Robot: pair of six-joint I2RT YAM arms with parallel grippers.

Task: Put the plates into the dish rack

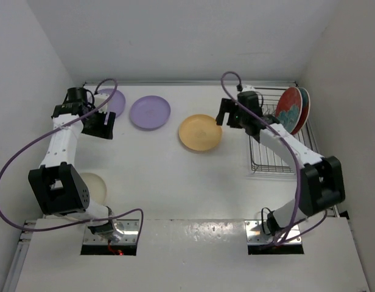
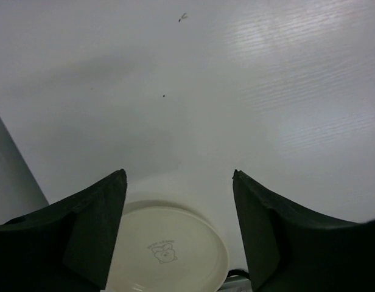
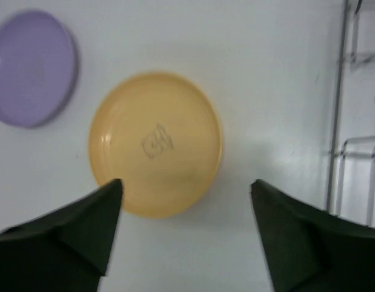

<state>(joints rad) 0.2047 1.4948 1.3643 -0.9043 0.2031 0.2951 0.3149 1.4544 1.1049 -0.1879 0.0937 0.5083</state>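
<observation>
Two red plates with teal pattern [image 1: 291, 108] stand upright at the far end of the grey wire dish rack [image 1: 268, 159] on the right. A yellow-orange plate [image 1: 200, 132] [image 3: 156, 143] lies flat left of the rack. My right gripper [image 1: 229, 115] [image 3: 186, 182] hovers open above that plate's near right edge, holding nothing. One lilac plate [image 1: 150, 112] [image 3: 32, 67] lies mid-table. A second lilac plate [image 1: 114, 100] is partly hidden behind my left gripper [image 1: 101, 126] [image 2: 178, 176], which is open and empty above bare table.
A cream plate [image 1: 95, 187] [image 2: 169, 249] lies near the left arm's base, partly under the arm. White walls close the table on the left, back and right. The rack's wire edge [image 3: 338, 121] runs along the right of the right wrist view.
</observation>
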